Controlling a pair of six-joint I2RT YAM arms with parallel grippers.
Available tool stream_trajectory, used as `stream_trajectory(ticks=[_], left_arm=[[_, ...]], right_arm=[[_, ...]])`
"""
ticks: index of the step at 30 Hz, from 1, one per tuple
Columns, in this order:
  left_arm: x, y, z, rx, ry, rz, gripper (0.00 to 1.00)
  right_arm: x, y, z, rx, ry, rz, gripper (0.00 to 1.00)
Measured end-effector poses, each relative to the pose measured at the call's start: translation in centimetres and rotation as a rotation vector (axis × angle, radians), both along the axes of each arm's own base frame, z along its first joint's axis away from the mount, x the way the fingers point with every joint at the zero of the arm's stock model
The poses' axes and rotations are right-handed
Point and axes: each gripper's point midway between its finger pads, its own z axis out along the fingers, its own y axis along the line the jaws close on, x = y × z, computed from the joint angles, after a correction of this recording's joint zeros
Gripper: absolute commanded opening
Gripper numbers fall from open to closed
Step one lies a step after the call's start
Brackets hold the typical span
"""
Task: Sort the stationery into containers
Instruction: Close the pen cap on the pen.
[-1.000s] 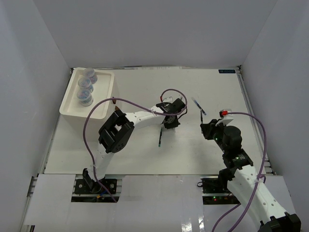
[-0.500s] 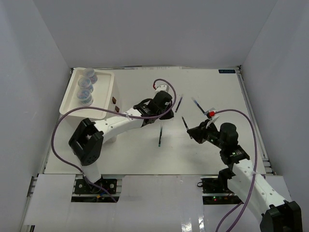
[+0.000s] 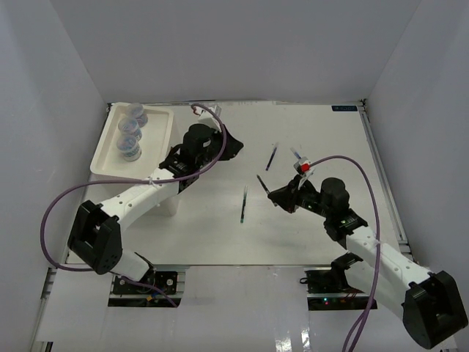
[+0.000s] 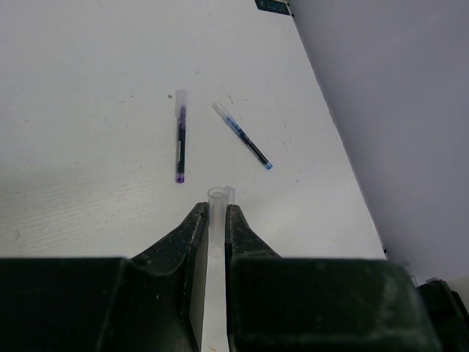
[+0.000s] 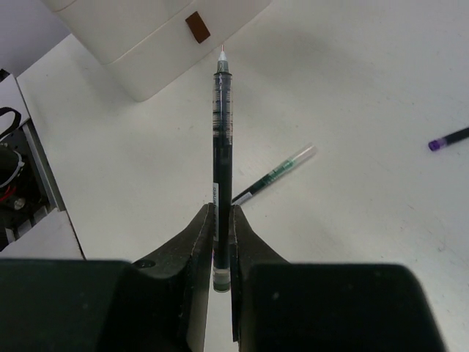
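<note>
My left gripper [image 3: 233, 147] is shut on a clear pen [image 4: 218, 199] cap, whose tube end pokes out past the jaws; it hangs just right of the white box unit [image 3: 163, 126]. Three clear jars [image 3: 130, 130] stand in the box's top tray. My right gripper [image 3: 275, 195] is shut on a dark pen [image 5: 222, 125], tip pointing toward the box's brown knob [image 5: 196, 27]. Loose on the table lie a green pen [image 3: 243, 204], a purple pen [image 3: 272, 156] and a blue pen [image 4: 243, 136]. No tape rings show.
The box unit sits at the table's far left, with the left arm lying across its front. Grey walls close in the table on the left, back and right. Purple cables loop off both arms.
The left arm swung from the table's middle up and left to the box, carrying the clear pen cap and uncovering the purple pen. The right gripper moved left with the dark pen.
</note>
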Motion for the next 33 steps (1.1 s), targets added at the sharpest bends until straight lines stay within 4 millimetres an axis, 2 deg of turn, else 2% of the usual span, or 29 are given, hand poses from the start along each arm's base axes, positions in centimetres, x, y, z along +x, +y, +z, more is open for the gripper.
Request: stream_trajectory(ticks=[6, 10, 17, 28, 33], left_arm=[[0.0, 0.7, 0.9, -0.091, -0.015, -0.008, 0.0], [-0.2, 1.0, 2.4, -0.145, -0.046, -0.019, 0.0], [-1.5, 3.6, 4.9, -0.239, -0.115, -0.003, 0.0], [-2.1, 3.5, 5.4, -0.29, -0.125, -0.025, 0.0], [-2.2, 3.5, 5.0, -0.292, -0.118, -0.023, 0.0]], right_arm=[[0.5, 3.0, 1.0, 0.018, -0.064, 0.056, 0.08], [1.3, 4.2, 2.4, 0.048, -0.119, 0.045, 0.08], [2.5, 5.4, 4.1, 0.114, -0.174, 0.018, 0.08], [3.1, 7.3, 5.6, 0.159, -0.198, 0.027, 0.08], [3.4, 7.6, 5.8, 0.164, -0.203, 0.024, 0.08]])
